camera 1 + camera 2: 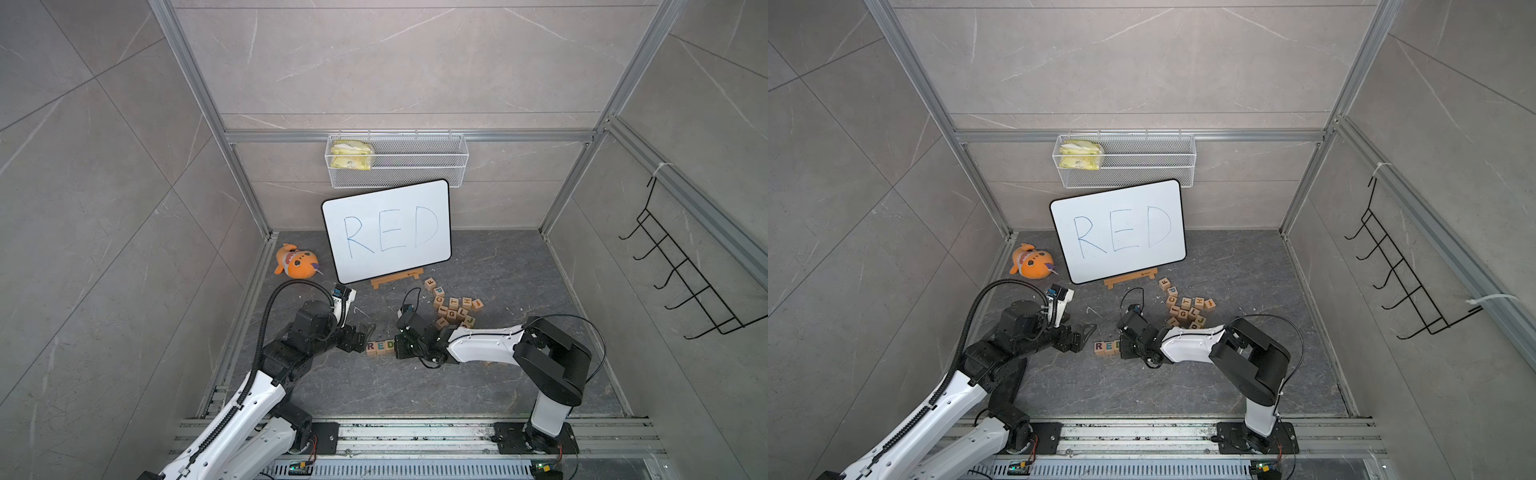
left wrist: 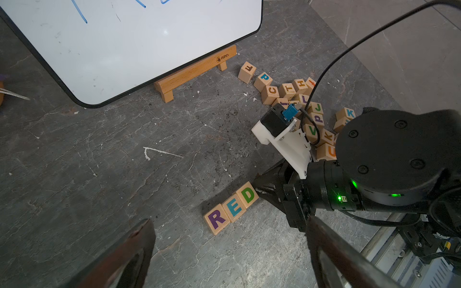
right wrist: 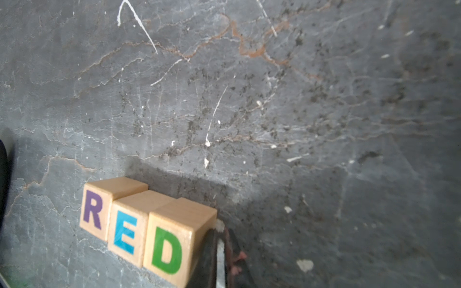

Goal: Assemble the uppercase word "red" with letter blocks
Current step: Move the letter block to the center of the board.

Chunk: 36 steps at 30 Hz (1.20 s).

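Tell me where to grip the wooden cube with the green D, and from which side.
Likely best from above: pinch the wooden green D cube on its two faces toward and away from the whiteboard. The blue E cube touches one side and the shut right gripper sits at the other.

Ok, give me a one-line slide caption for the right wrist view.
Three letter blocks spell RED in a tight row on the grey floor, right hand shut beside the D block.
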Available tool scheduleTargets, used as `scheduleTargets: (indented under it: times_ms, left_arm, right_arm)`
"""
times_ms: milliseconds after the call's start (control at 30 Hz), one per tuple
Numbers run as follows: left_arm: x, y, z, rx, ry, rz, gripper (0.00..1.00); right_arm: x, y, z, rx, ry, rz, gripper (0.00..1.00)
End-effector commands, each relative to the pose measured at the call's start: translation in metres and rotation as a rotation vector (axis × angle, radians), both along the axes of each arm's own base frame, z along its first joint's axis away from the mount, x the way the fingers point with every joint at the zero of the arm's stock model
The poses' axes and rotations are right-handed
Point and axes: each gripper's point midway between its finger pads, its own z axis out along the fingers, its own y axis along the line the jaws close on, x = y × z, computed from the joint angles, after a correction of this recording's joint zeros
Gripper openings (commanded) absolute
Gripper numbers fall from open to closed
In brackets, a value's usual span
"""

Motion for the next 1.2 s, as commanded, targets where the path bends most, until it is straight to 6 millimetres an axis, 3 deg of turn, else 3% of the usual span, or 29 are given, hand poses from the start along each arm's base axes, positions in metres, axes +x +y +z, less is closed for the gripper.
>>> scheduleTargets:
  times_ms: [0, 700, 1167]
  left_arm:
    - [0.001, -0.002, 0.012, -0.01, -0.029, -0.014, 0.97]
    - [0.002, -0.001, 0.011, -0.008, -0.026, -0.01, 0.97]
    - [0.002, -0.001, 0.012, -0.009, -0.028, -0.01, 0.97]
  right_arm:
    - [-0.001, 0.004, 0.011, 0.015, -0.013, 0.006, 0.12]
    - [-0.011, 0.013, 0.009, 0.041, 0.005, 0.019, 0.13]
    - [-0.013, 0.016, 0.019, 0.046, -0.016, 0.028, 0.13]
